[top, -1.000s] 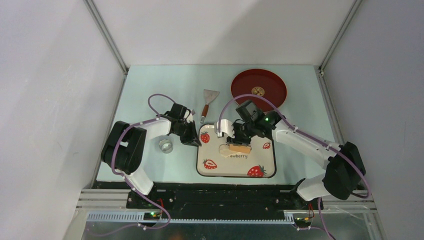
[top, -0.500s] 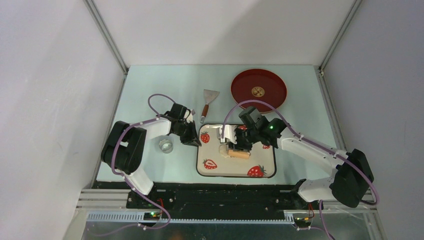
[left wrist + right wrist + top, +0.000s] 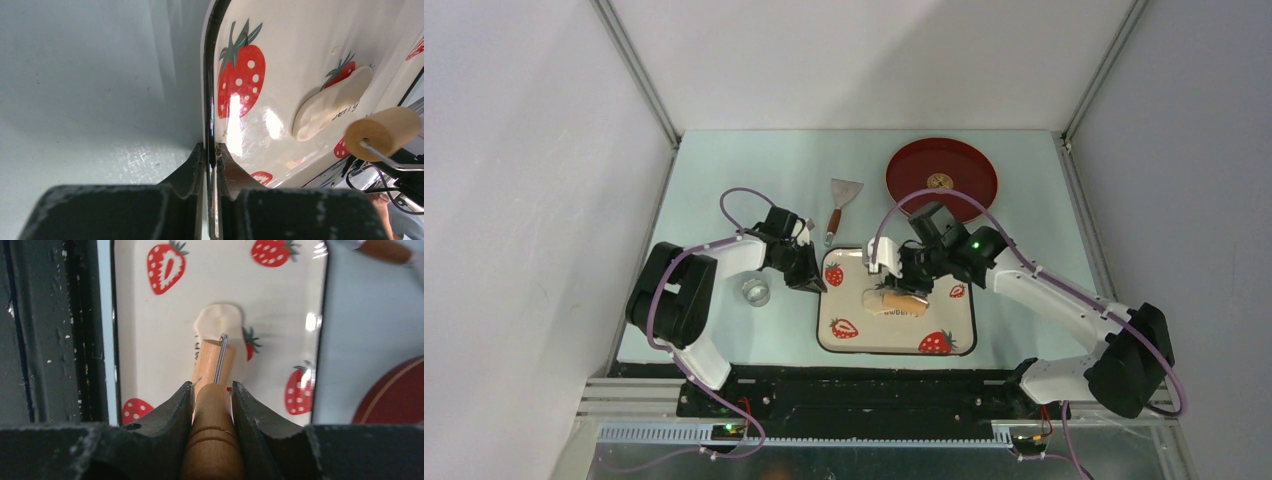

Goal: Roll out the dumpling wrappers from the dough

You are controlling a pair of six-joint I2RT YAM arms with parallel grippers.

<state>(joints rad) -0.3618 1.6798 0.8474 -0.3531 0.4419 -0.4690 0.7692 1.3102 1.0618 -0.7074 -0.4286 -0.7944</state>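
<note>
On the near tabletop (image 3: 724, 180) sits a strawberry-print tray (image 3: 864, 338), its left rim pinched in the clenched left hand (image 3: 210, 150). At the tray's middle, the right hand (image 3: 212, 390) grasps the handle of a wooden roller (image 3: 212, 362), which lies over the flattened pale dough (image 3: 220, 320). Farther back lie a scraper (image 3: 842, 195) and a red plate (image 3: 942, 175).

Left arm (image 3: 724, 262) centre left, right arm (image 3: 1044, 290) centre right, both white-shelled, bulky black joint housings (image 3: 669, 300), looping purple cables (image 3: 742, 192), green light (image 3: 972, 244) near the right wrist, scuffed matte black fingers (image 3: 190, 170).
</note>
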